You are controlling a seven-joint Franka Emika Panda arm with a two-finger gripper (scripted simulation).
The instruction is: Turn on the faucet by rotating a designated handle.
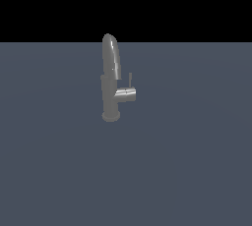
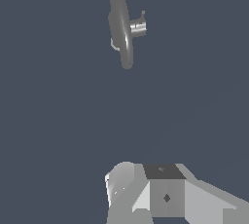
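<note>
Plain grey floor is stretching out under a black backdrop, bare except for the faucet (image 1: 110, 85), which is standing about mid-scene in the exterior view. Its handle (image 1: 126, 94) is jutting toward that view's right, the thin pin (image 1: 130, 79) pointing up, so nothing looks turned yet. The gripper (image 2: 146, 194) is showing only in the wrist view, hanging well apart from the faucet; whether its jaws are open I cannot tell. Approach, contact and rotation are all remaining, I judge. Nothing is blocking the way.

My exterior view faces the grey brushed-metal faucet (image 1: 111, 80) level from afar; my wrist view overlooks it (image 2: 121, 28) from high above.
</note>
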